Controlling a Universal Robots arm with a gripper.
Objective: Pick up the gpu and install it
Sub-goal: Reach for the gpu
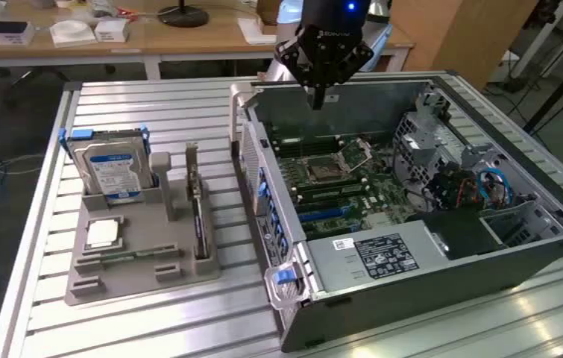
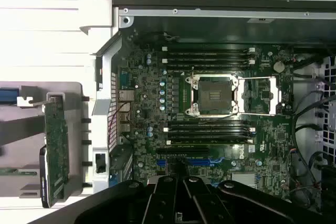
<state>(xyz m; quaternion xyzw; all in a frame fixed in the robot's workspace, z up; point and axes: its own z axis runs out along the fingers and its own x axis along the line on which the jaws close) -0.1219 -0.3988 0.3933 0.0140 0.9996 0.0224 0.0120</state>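
Exterior view first: the gripper (image 1: 316, 101) hangs over the back part of the open computer case (image 1: 520, 250). Its two fingers are pressed together into one point, and they pinch nothing. The tip is up in the air above the case and is not touching anything.

The gpu (image 1: 195, 205) is not in the case. It stands up on its thin edge in a slot of the gray holder (image 1: 142, 272), which sits on the metal table (image 1: 162, 112) on the exterior view's left. It is well apart from the gripper. A hard drive (image 1: 112, 168) with a blue and white label stands in the same holder, farther back. A small square chip (image 1: 103, 233) lies flat near the middle of the holder. Inside the case, this view also shows blue cables (image 1: 495, 183) and a big gray box with a white sticker (image 1: 381, 253).

Wrist view looks straight down into the case. Here the green board (image 2: 142, 93) inside is much easier to see, with its open square socket (image 2: 214, 95) and long black slots (image 2: 207, 129) on two sides of it. The dark gripper (image 2: 181, 211) pokes in at the edge of the picture, too close up to tell how its fingers stand. The gpu (image 2: 55, 148) shows from above, in the holder just outside the case wall. From here its flat side looks green, and one end has a gray metal piece. The hard drive and the chip cannot be made out in this view.
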